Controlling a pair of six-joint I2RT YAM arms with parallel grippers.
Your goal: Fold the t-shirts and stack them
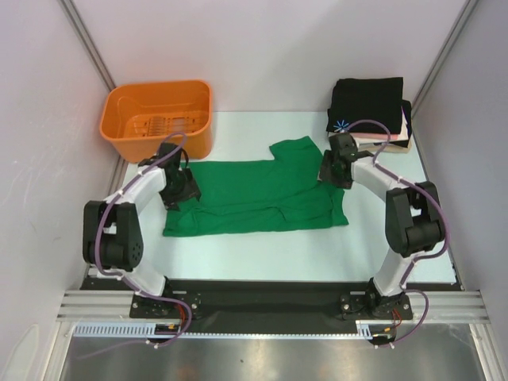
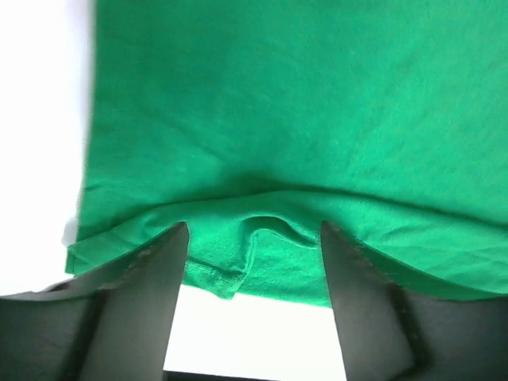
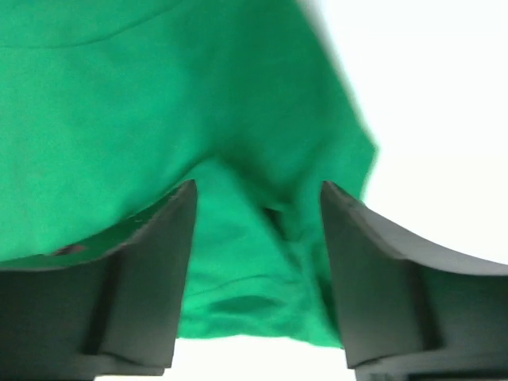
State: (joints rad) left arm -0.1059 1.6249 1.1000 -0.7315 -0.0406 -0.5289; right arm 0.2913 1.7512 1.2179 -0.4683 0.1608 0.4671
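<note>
The bare strip of tabletop (image 1: 262,254) just beyond the arm bases carries nothing in the way. Past it, the green t-shirt (image 1: 254,198) lies flat in the middle of the tabletop with its long axis running left to right. Its hem end points left and its shoulder end points right. One sleeve sticks out towards the far side, right of centre.

The left gripper (image 1: 184,190) sits over the shirt's left end. In the left wrist view its fingers (image 2: 151,294) stand apart, with a rumpled bit of the green edge lying loose between them and white tabletop showing below. The right gripper (image 1: 329,171) sits at the shirt's right end, beside the raised sleeve. Its fingers (image 3: 151,270) are likewise spread, a bunched fold of green cloth between them but not pinched.

Farther back on the left, an orange basket (image 1: 190,139) stands close to the shirt's far left corner and just behind the left arm. At the far right, a small gap from the green shirt, a folded black t-shirt (image 1: 367,103) with a small starburst mark tops a stack, with pale pink and white edges showing beneath it.
</note>
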